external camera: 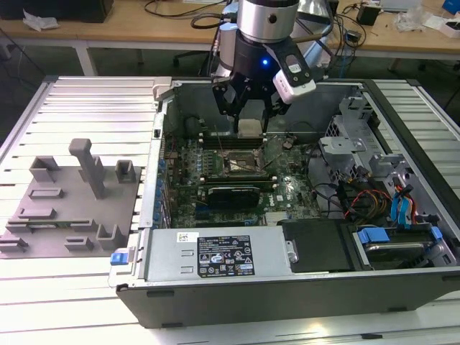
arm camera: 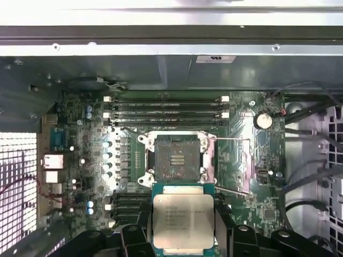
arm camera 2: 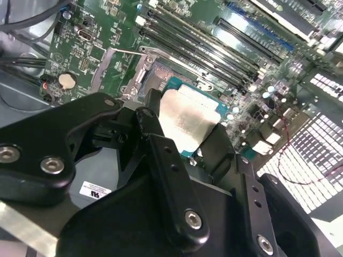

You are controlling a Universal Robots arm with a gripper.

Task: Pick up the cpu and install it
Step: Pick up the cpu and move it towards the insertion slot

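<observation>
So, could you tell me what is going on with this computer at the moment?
The arm's black gripper holds the small square CPU with a pale silver metal top inside the open dark computer case. It hangs over the green motherboard, close to the dark square socket, which lies open and empty. The chip is not yet seated.

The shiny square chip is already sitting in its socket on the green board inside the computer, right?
Not quite. The cpu is not in the socket. The gripper holds it above the green board, inside the computer. The first wrist view shows the socket open and empty, with the chip gripped beside it.
</observation>
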